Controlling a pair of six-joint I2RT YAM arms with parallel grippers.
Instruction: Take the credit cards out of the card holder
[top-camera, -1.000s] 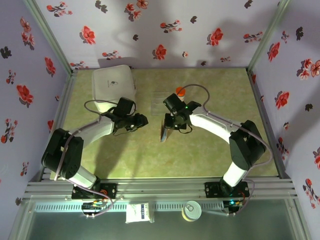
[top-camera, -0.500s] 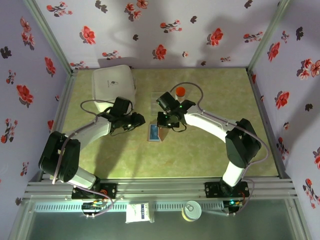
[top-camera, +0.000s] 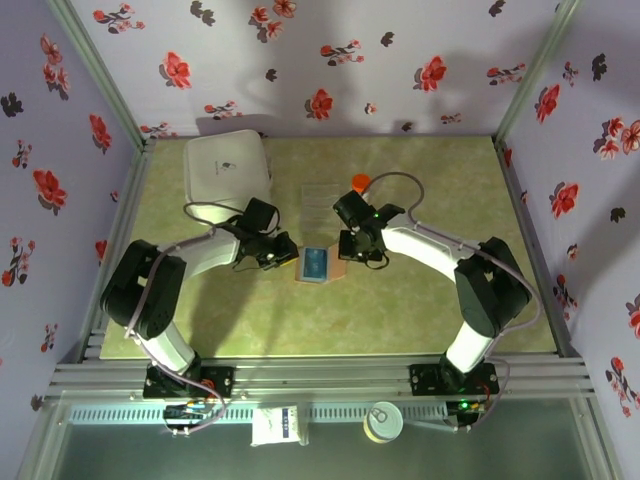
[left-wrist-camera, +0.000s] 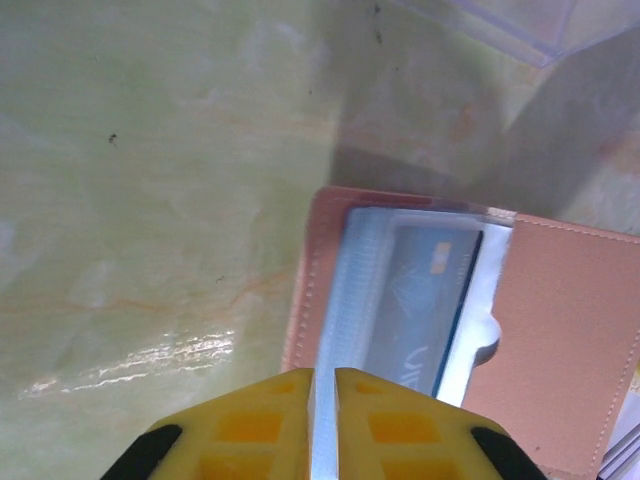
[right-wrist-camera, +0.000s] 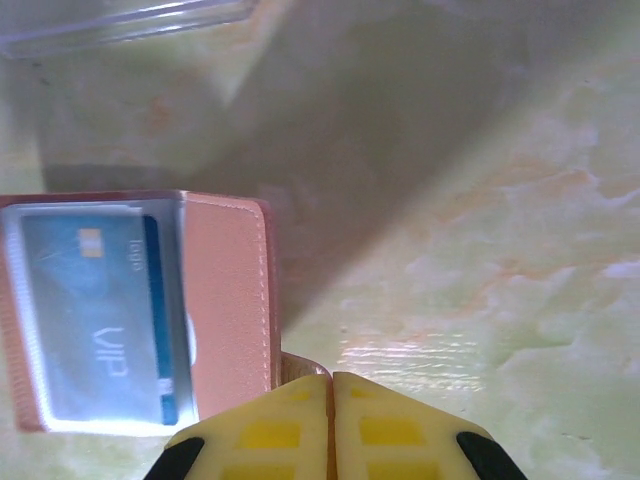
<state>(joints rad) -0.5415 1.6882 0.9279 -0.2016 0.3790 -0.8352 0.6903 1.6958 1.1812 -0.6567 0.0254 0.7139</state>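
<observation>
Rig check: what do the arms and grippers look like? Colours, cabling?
Matching pair: left arm and right arm have white rounded link shells, black joint housings and bases, a grey cable looping off each wrist. Both left gripper and right gripper have yellow blocky fingers with black corners.

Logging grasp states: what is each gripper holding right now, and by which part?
Only the right gripper holds the card holder: the left gripper is still slightly open at the edge of its clear sleeve, and the right gripper pinches the edge of its brown flap.
</observation>
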